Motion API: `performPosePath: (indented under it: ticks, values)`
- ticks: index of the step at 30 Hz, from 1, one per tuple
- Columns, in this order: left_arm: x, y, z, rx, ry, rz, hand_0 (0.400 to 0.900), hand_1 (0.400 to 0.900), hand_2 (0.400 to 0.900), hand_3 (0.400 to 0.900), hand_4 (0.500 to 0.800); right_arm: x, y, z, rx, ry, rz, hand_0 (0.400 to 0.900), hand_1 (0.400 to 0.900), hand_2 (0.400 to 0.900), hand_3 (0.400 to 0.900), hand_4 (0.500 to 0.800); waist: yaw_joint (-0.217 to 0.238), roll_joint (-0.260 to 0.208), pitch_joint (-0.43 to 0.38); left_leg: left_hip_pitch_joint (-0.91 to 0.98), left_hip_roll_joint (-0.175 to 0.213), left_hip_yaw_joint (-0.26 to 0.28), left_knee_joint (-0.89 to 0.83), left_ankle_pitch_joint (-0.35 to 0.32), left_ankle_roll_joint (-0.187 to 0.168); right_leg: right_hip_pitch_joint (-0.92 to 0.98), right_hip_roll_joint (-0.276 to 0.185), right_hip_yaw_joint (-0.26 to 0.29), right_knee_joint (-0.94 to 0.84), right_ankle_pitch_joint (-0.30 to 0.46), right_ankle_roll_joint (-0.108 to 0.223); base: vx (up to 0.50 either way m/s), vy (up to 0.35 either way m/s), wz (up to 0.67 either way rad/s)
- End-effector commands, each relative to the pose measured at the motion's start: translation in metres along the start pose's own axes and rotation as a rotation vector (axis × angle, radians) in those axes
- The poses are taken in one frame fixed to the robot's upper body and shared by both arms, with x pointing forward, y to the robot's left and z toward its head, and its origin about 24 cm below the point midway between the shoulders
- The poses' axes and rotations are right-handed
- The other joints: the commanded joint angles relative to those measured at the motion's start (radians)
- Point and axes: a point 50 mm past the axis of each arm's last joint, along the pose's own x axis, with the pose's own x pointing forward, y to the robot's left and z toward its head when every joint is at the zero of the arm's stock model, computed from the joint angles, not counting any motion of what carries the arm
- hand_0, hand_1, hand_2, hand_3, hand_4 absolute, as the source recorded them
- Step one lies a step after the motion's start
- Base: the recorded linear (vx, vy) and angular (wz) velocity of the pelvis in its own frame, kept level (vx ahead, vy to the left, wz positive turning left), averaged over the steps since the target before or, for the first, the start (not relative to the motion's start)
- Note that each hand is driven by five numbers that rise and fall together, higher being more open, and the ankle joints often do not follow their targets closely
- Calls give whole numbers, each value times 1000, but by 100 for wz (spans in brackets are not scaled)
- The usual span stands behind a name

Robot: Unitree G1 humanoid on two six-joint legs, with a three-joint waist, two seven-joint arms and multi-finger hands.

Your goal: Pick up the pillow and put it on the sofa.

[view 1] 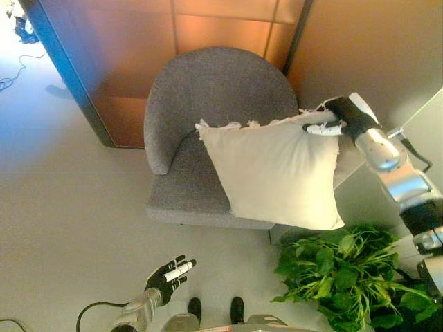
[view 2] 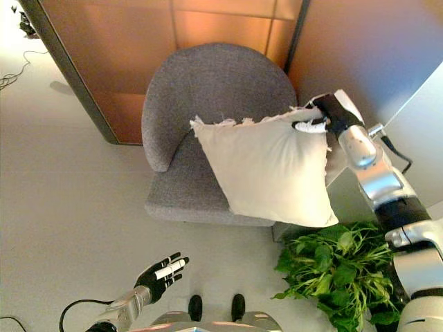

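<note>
Right hand [view 1: 331,119] pinching fringed pillow [view 1: 277,173] corner above grey sofa [view 1: 208,90] seat; left hand [view 1: 169,273] slack-fingered, empty, over bare floor [view 1: 69,207].

A lounge or office corner: a grey armchair [view 1: 208,138] against wood-panelled walls [view 1: 208,28], a leafy plant [view 1: 342,277] below the right hand [view 1: 339,117].

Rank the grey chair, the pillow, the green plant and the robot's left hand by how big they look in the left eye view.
1. grey chair, largest.
2. pillow, held up nearer the camera by the right hand, so perhaps flattered.
3. green plant, partly cut off by the edge.
4. left hand, smallest.
</note>
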Motion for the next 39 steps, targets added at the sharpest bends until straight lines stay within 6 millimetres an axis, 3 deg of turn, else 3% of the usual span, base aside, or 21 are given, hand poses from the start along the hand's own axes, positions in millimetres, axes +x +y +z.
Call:
performPosePath:
  ticks: [1, 5, 6, 7, 11, 17, 30, 34, 39]
  values:
    - [4, -1, 7, 154, 36, -56, 900, 900, 900, 900, 800, 10, -91, 86, 45, -226, -265, 400, 400, 400, 400, 500, 48, -45, -142, -22, 14, -11, 45, -77, -48, 12, -33, -66, 86, -97, 44, 65, 1, 25]
    - [6, -7, 7, 186, 59, -78, 900, 900, 900, 900, 800, 22, -94, 91, 34, -152, -240, 400, 400, 400, 400, 500, 77, -49, -147, -22, 10, -34, 45, -73, -53, 25, -40, -92, 78, -96, 43, 72, 2, 22]
    - [6, -8, 6, 197, 68, -84, 900, 900, 900, 900, 800, 24, -95, 92, 30, -139, -244, 427, 427, 427, 427, 516, 84, -49, -148, -21, 10, -40, 44, -71, -55, 27, -41, -99, 77, -95, 44, 71, -4, 16]
    - [6, -9, 5, 203, 74, -88, 900, 900, 900, 900, 800, 26, -96, 94, 28, -133, -244, 900, 900, 900, 900, 800, 89, -50, -149, -21, 11, -42, 43, -69, -55, 30, -43, -104, 75, -95, 44, 77, -3, 16]
    - [6, -9, 0, 229, 108, -114, 900, 900, 900, 900, 800, 30, -104, 98, 13, -108, -268, 900, 900, 900, 900, 800, 111, -52, -150, -22, 7, -61, 40, -65, -56, 38, -44, -122, 69, -95, 43, 64, -4, 14]
    - [7, -13, -1, 240, 118, -131, 900, 900, 900, 900, 800, 34, -100, 101, 29, -76, -273, 900, 900, 900, 900, 800, 120, -51, -144, -23, 4, -72, 42, -64, -53, 38, -46, -126, 72, -96, 41, 23, 0, 6]
    - [7, -15, -1, 212, 107, -143, 900, 900, 900, 900, 800, 36, -89, 68, 199, 29, -257, 900, 900, 900, 900, 800, 96, -36, -131, -14, 2, -60, 33, -68, -47, 32, -44, -100, 67, -92, 41, -11, -1, -5]
    - [8, -13, 1, 194, 101, -125, 900, 900, 900, 900, 800, 34, -77, 45, 374, 60, -247, 900, 900, 900, 900, 800, 75, -27, -124, -15, 6, -45, 33, -72, -47, 22, -44, -85, 74, -93, 42, -37, 14, -12]
    - [7, -9, -1, 151, 88, -81, 900, 900, 900, 900, 800, 20, -26, -27, 654, 197, -188, 900, 900, 900, 900, 800, 42, -11, -113, -9, 8, -26, 30, -78, -42, 15, -43, -62, 79, -95, 42, -36, 19, -15]
